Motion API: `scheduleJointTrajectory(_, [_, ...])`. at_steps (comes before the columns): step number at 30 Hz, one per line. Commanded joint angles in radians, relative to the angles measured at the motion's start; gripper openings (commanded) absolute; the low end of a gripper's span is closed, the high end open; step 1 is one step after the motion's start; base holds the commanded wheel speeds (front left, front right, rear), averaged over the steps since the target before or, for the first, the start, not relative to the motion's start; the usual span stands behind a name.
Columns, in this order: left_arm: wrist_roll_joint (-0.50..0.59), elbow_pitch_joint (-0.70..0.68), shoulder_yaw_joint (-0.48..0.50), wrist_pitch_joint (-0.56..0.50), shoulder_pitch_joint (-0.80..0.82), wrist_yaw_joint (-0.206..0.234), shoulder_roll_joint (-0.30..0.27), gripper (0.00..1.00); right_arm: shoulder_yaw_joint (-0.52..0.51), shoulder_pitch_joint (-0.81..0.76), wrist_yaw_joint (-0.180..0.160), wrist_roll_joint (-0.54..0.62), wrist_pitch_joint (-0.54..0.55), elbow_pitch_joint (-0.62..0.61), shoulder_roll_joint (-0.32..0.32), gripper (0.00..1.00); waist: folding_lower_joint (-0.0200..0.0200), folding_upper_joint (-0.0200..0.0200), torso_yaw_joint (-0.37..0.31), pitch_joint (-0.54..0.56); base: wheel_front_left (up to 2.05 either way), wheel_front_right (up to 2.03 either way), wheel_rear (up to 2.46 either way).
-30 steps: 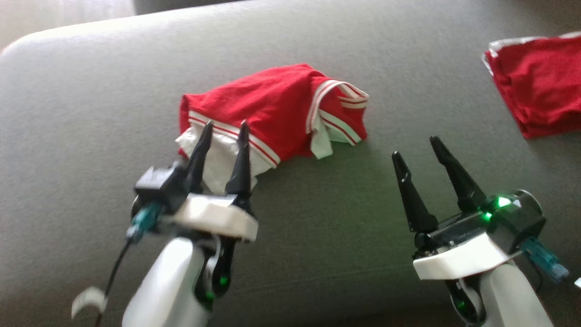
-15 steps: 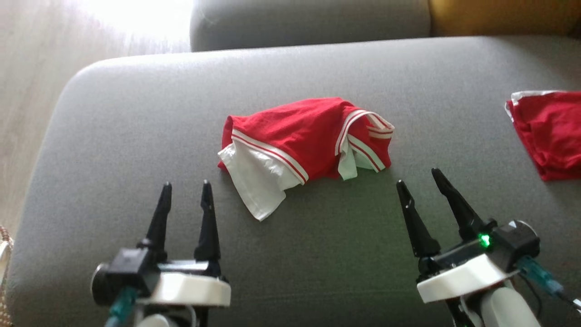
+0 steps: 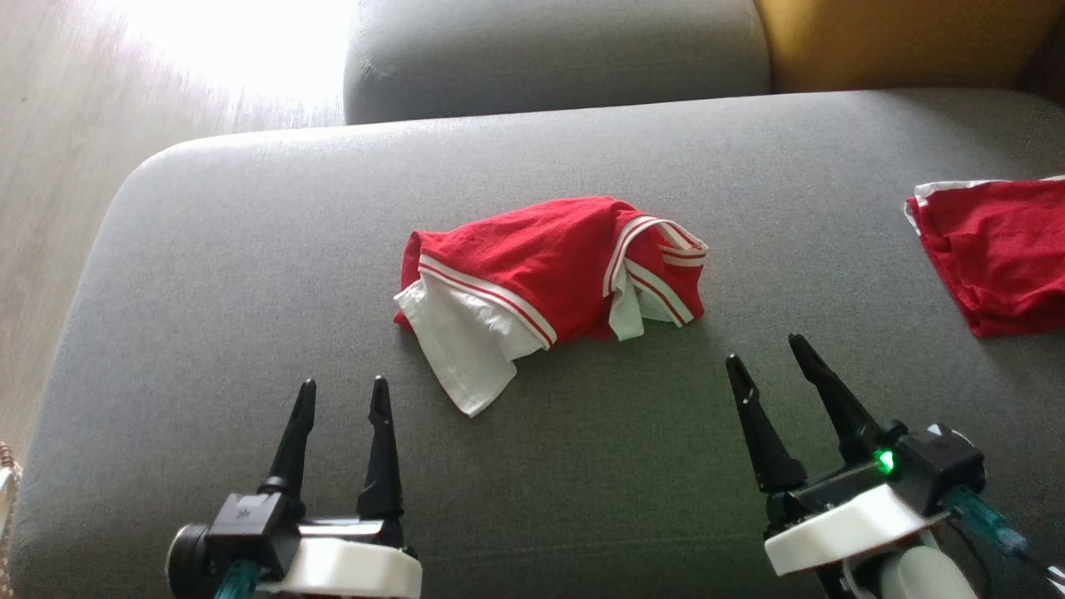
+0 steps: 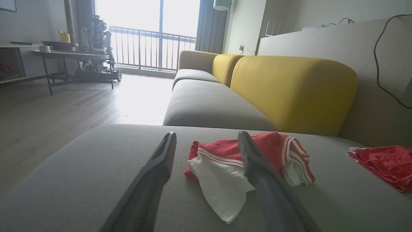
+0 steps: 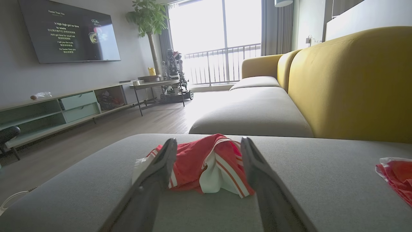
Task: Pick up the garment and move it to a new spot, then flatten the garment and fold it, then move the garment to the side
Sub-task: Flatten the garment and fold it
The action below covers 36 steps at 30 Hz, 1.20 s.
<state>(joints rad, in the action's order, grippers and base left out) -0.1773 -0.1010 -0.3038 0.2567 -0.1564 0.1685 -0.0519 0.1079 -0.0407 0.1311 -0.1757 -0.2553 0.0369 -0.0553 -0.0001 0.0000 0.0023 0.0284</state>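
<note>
Red cloth with white-striped trim, the garment (image 3: 549,283), lies crumpled at the centre of the head view on the grey seat cushion (image 3: 233,274), with a white flap spilling toward the lower left. My left gripper (image 3: 344,383) is at the lower left of the frame, fingers spread and empty, clear of the fabric. My right gripper (image 3: 764,349) is at the lower right, likewise spread and holding nothing (its tips are near the garment's striped end, not touching). Another red cloth (image 3: 998,258) lies at the right edge, well apart.
</note>
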Motion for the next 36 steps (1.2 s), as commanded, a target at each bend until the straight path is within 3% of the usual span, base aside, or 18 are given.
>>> scheduleJointTrajectory(1, [0.011, -0.035, 0.042, 0.005, 0.032, 0.008, 0.002, 1.0, 0.024, 0.014, 0.0, 0.004, -0.006, -0.03, 0.005, 1.0, 0.0001, 0.0, -0.001, 0.001, 0.0, 0.0, 0.0])
scheduleJointTrajectory(27, [0.034, -0.031, 0.019, 0.005, 0.025, -0.001, 0.002, 1.0, 0.03, 0.001, 0.0, -0.014, -0.006, -0.029, 0.005, 1.0, 0.0001, 0.0, -0.012, 0.002, 0.0, 0.0, 0.0])
scheduleJointTrajectory(36, [0.064, 0.022, 0.024, 0.005, 0.07, -0.057, 0.002, 1.0, 0.026, 0.022, 0.0, -0.023, -0.006, -0.038, 0.005, 1.0, 0.0001, 0.0, -0.056, -0.036, 0.0, 0.0, 0.0])
